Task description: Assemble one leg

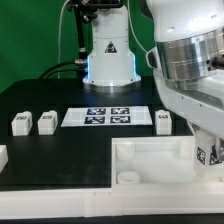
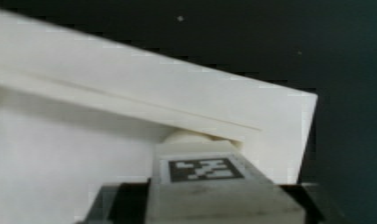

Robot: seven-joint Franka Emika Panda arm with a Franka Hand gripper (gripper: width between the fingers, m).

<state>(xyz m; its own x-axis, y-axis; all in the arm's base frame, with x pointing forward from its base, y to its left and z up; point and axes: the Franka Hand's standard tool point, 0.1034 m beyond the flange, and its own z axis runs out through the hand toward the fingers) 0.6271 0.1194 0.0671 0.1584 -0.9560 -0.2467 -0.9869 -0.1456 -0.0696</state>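
Observation:
My gripper [image 1: 210, 157] is shut on a leg [image 1: 209, 152], a small white block with a black-and-white marker, and holds it upright over the right end of the large white tray-like part [image 1: 150, 150]. In the wrist view the leg [image 2: 204, 168] sits between the dark fingers [image 2: 124, 200] of my gripper [image 2: 206, 196], its far end at a corner of the tray part [image 2: 114, 110]. Three more legs stand on the black table: two at the exterior view's left [image 1: 20, 122] [image 1: 46, 122] and one right of the middle [image 1: 163, 121].
The marker board [image 1: 108, 116] lies flat between the loose legs. The robot base [image 1: 108, 55] stands behind it. A round socket [image 1: 128, 176] shows in the tray part's near-left corner. Another white piece [image 1: 2, 156] lies at the left edge.

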